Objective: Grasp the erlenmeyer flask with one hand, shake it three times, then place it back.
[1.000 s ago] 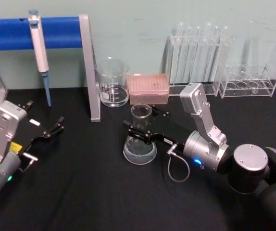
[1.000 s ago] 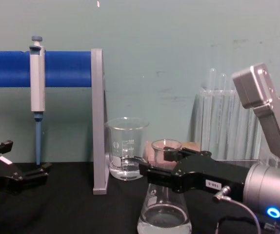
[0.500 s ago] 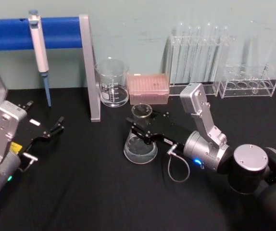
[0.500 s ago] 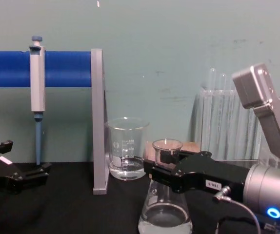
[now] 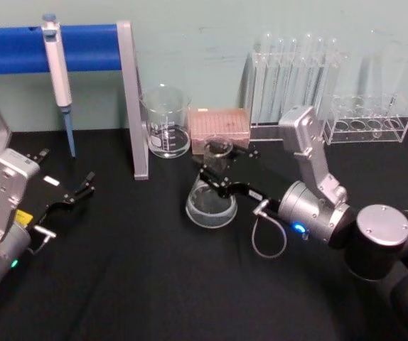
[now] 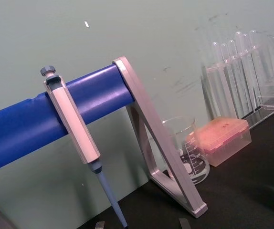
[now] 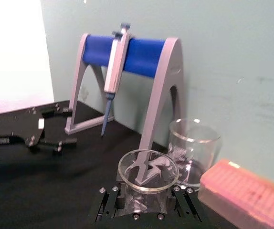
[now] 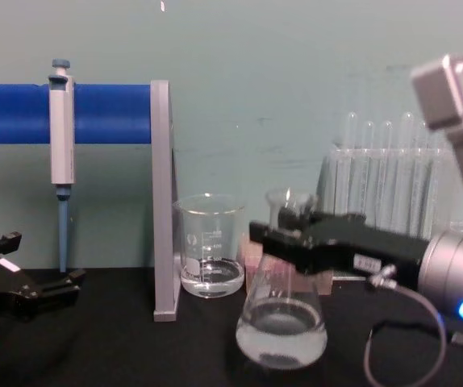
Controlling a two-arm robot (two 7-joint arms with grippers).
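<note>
I have the clear glass conical erlenmeyer flask (image 5: 210, 202) near the middle of the black table (image 5: 133, 284), just in front of the pink rectangular pipette-tip box (image 5: 222, 122) and a little to the right of the straight-sided glass beaker (image 5: 166, 122). From the chest camera the flask (image 8: 281, 322) shows a shallow pool of clear liquid, and its rounded base seems to hang just clear of the tabletop, though I cannot be sure of the gap. My black blocky right gripper (image 5: 215, 176), on its silver cylindrical wrist (image 5: 303, 206), is clamped on the flask's narrow neck just below the flared rim. In the chest view that gripper (image 8: 289, 232) reaches in from the right. The right wrist camera looks down on the flask (image 7: 148, 171), whose round mouth sits between the two black fingers (image 7: 109, 204). The beaker (image 8: 210, 246) also holds a little clear liquid. Farther back stands a grey-legged stand with a blue crossbar (image 5: 83, 39), and a grey-and-blue pipette (image 5: 58, 71) hangs from it. At the back right are a clear rack of tall test tubes (image 5: 293, 78) and a lower clear rack (image 5: 371, 117). My left gripper (image 5: 82, 187) is parked at the left of the table, well apart from the flask, its jaws spread with nothing between them.
</note>
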